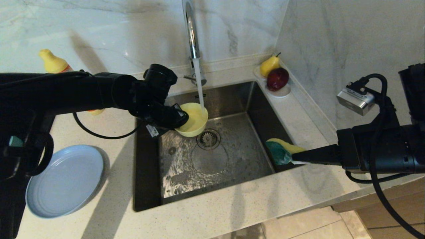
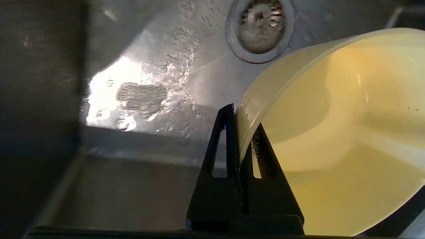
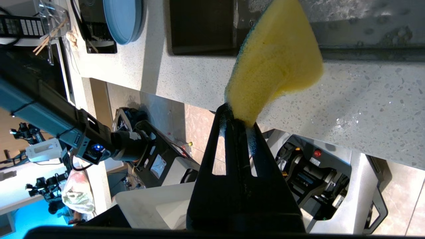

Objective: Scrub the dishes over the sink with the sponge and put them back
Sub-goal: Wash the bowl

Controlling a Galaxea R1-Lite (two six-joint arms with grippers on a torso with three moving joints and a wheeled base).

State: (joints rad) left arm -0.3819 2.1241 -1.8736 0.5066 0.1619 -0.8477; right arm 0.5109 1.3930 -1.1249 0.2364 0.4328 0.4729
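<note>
Left gripper (image 2: 244, 126) pinches yellow bowl (image 1: 194, 120) rim under running tap (image 1: 192, 33); right gripper (image 3: 239, 124) pinches sponge (image 3: 277, 63) over sink (image 1: 212, 159) edge.

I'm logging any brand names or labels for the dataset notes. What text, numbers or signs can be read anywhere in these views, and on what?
No text can be read in any view.
White tag under the left gripper: printing too small to read.
Yellow bottle behind the left arm: label hidden.
Keypad-like panel in the right wrist view: markings too blurred.
Yellow bowl, sponge, plate, sink: unmarked.
</note>
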